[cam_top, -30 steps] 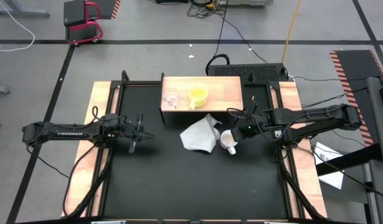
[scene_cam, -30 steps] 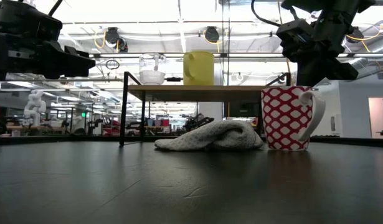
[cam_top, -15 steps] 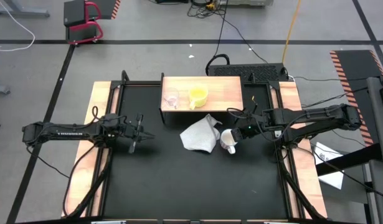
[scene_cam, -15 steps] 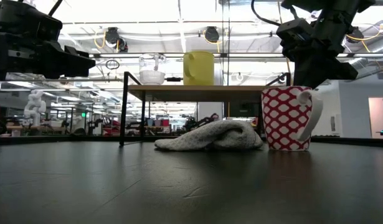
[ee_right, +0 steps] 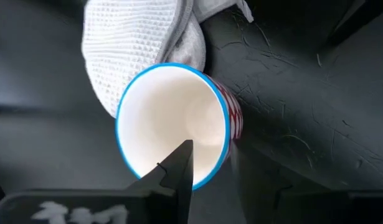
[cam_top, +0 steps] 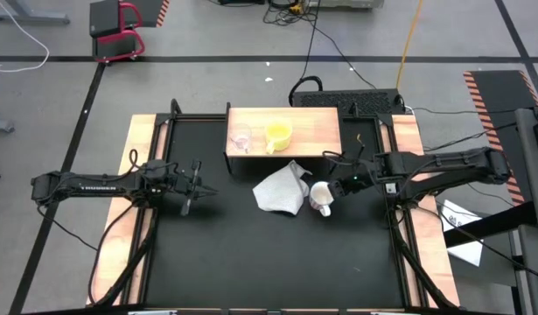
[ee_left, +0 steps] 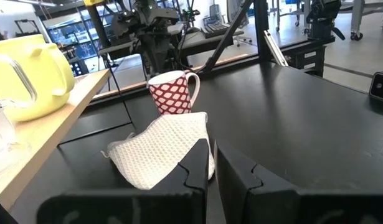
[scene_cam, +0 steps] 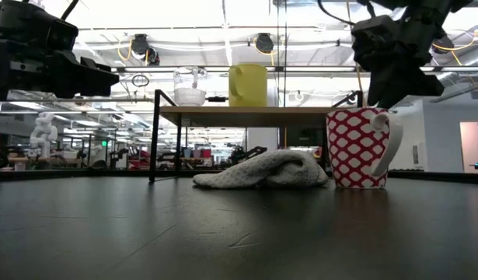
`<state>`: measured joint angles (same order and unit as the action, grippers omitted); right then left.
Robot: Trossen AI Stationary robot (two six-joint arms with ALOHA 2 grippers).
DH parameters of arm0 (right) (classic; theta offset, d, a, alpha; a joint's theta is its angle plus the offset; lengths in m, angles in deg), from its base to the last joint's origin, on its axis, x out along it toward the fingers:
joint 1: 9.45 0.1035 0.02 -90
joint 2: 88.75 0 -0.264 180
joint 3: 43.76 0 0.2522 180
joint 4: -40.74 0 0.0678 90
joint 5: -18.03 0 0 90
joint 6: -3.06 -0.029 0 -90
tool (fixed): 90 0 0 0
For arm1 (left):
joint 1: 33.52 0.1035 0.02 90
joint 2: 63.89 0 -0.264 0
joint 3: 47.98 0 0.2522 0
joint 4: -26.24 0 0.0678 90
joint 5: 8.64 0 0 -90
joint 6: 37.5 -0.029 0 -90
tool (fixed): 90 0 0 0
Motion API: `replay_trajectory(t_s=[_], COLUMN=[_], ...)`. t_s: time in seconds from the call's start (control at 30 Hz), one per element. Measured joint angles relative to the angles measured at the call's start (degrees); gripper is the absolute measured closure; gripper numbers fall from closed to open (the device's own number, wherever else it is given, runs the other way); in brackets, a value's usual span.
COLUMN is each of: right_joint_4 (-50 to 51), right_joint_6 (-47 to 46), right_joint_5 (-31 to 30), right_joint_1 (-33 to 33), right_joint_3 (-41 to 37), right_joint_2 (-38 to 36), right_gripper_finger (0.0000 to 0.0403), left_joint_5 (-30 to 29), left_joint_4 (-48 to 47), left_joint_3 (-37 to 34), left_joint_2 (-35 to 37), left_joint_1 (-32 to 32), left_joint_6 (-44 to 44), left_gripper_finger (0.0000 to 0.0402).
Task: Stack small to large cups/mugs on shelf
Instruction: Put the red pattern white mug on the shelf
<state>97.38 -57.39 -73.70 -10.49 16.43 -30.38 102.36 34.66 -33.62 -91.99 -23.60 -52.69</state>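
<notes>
The light-wood shelf (cam_top: 312,131) stands at the table's far edge. On it stand the clear glass cup (cam_top: 241,138) and the yellow cup (cam_top: 278,135). The red-and-white patterned mug (scene_cam: 355,148) stands upright on its base on the black tabletop. It is beside the right end of the grey-white cloth (cam_top: 282,190). My right gripper (scene_cam: 378,101) hangs open just over the mug's rim on the handle side, slanting down. One finger (ee_right: 182,165) shows over the mug's mouth (ee_right: 160,118). My left gripper (cam_top: 206,187) waits shut and level at the table's left. My right gripper is at the mug's rim (scene_cam: 371,110) by the handle, coming from above and from the table's right. I cannot tell whether a finger touches the rim. The mug stands on the table on its own.
The cloth (scene_cam: 262,169) lies crumpled in front of the shelf, just left of the mug. The shelf's dark legs (scene_cam: 155,136) stand on the tabletop's far part. The near half of the black tabletop (cam_top: 269,262) is bare. Wooden side boards (cam_top: 426,245) flank the table.
My right gripper has opened a little over the mug's rim. The mug, the cloth and both cups on the shelf stand as before.
</notes>
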Motion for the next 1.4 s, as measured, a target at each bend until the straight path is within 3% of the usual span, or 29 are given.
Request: replay_trajectory(t_s=[0.23,0.63,0.9,1.0,1.13,1.4], right_joint_4=[0.7,-19.6,-26.2,-22.8,-10.0,11.9], right_joint_6=[4.8,38.4,52.8,55.4,56.0,57.1], right_joint_5=[0.0,1.9,3.8,4.0,3.4,3.2], right_joint_1=[0.0,0.0,0.0,-0.5,-1.8,-3.1], right_joint_3=[0.0,0.0,0.0,0.4,4.5,19.8], right_joint_2=[-6.5,-11.4,-10.2,-9.4,-5.6,4.8], right_gripper_finger=[0.0303,0.0303,0.0303,0.0303,0.0303,0.0303], left_joint_5=[0.0,0.0,0.0,-0.1,-0.4,-0.5], left_joint_4=[0.2,0.4,0.4,0.4,0.5,0.6], left_joint_3=[0.0,0.0,0.0,0.0,0.0,0.0], left_joint_2=[0.0,0.0,0.0,0.0,0.0,0.0], left_joint_1=[0.0,0.0,0.0,0.0,0.0,0.0], left_joint_6=[0.4,2.2,3.8,3.8,3.8,4.4], left_gripper_finger=[0.0371,0.0371,0.0371,0.0371,0.0371,0.0371])
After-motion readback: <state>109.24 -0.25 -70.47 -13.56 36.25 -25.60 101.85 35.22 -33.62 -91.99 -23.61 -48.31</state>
